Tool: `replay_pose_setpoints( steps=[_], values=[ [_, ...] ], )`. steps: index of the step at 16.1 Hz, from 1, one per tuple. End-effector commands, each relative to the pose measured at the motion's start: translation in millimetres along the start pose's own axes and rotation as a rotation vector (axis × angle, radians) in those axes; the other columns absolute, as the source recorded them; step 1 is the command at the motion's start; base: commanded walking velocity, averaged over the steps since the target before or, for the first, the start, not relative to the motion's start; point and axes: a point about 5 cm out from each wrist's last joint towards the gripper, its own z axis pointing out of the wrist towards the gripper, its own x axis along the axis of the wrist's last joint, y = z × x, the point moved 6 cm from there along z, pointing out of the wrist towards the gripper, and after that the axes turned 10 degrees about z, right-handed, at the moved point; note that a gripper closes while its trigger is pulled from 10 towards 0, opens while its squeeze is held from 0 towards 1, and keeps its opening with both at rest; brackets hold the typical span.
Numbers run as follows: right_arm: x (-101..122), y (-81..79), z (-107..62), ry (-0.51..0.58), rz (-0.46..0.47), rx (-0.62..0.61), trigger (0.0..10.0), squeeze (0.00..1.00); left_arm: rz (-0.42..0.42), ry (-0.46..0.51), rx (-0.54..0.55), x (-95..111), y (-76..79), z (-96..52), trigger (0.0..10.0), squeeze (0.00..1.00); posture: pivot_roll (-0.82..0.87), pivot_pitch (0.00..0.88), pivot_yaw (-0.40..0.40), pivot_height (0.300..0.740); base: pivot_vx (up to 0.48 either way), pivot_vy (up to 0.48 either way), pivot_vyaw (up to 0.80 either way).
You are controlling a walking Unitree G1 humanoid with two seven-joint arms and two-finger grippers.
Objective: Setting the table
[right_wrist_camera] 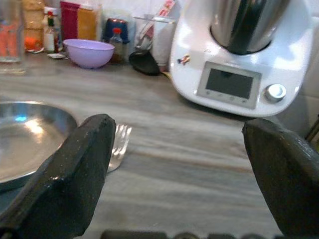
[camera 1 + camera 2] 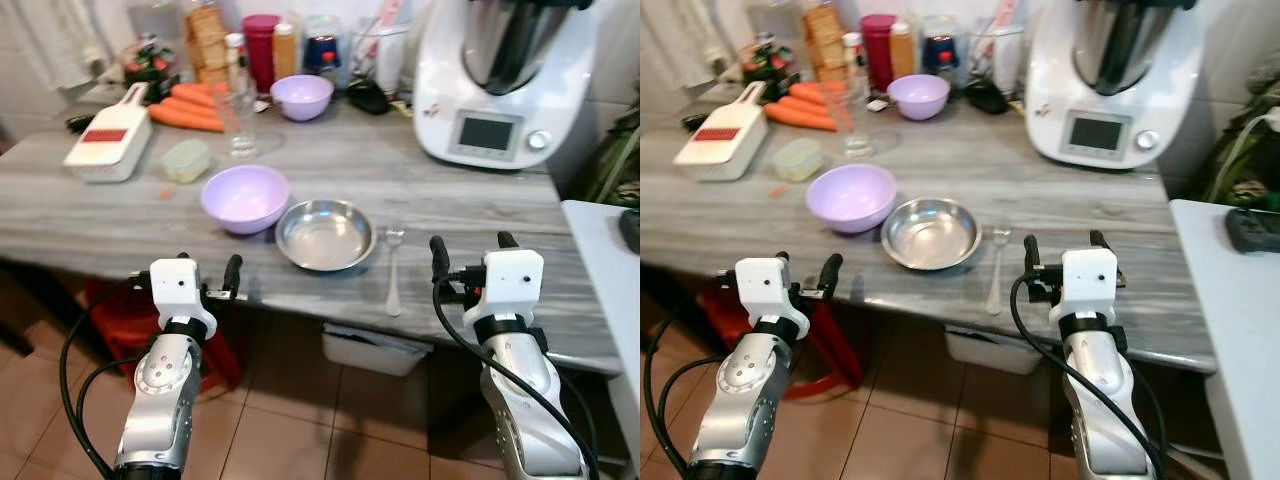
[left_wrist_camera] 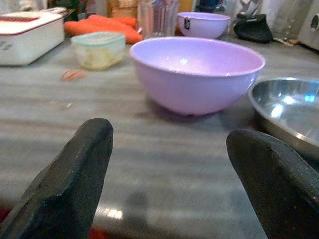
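The left end effector (image 2: 207, 277) and the right end effector (image 2: 470, 257) are being held at the near edge of the desk (image 2: 450, 200), each with its two black fingers spread apart and nothing between them. Just beyond them, a lilac bowl (image 2: 245, 197) is being shown touching or nearly touching a steel bowl (image 2: 325, 233), with a fork (image 2: 394, 270) lying just beside the steel bowl, ahead of the right end effector. A risk is being judged here: the flat fork could be pushed along instead of lifted, and the bowls could be knocked together by a reach.
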Motion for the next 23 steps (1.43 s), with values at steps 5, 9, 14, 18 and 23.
replay_pose_setpoints(
  steps=[5,9,14,18,23],
  values=[
    [-4.1,3.5,2.8,-0.022,-0.002,-0.016,10.0,0.0,0.007,-0.019,-0.023,-4.4,3.2,-1.3,10.0,0.0,-0.05,0.044,0.029,0.74,-0.3,0.0,0.0],
    [-8.3,7.3,2.4,-0.042,0.013,-0.042,10.0,0.0,-0.004,-0.021,-0.036,-4.6,7.0,-1.9,10.0,0.0,-0.05,0.046,0.025,0.74,-0.294,0.0,0.0],
    [-9.0,11.9,6.4,-0.047,0.02,-0.06,10.0,0.0,-0.003,-0.017,-0.052,-3.5,9.7,-1.6,10.0,0.0,-0.05,0.047,0.025,0.74,-0.287,0.0,0.0],
    [-8.3,13.3,10.3,-0.045,0.026,-0.064,10.0,0.0,-0.001,-0.014,-0.061,-2.6,11.6,-0.8,10.0,0.0,-0.05,0.043,0.025,0.74,-0.291,0.0,0.0],
    [-3.6,6.7,11.4,-0.02,0.012,-0.045,10.0,0.0,-0.024,0.031,-0.12,5.7,17.8,-1.9,10.0,0.0,-0.04,0.037,0.027,0.74,-0.109,0.0,0.0]
  ],
)
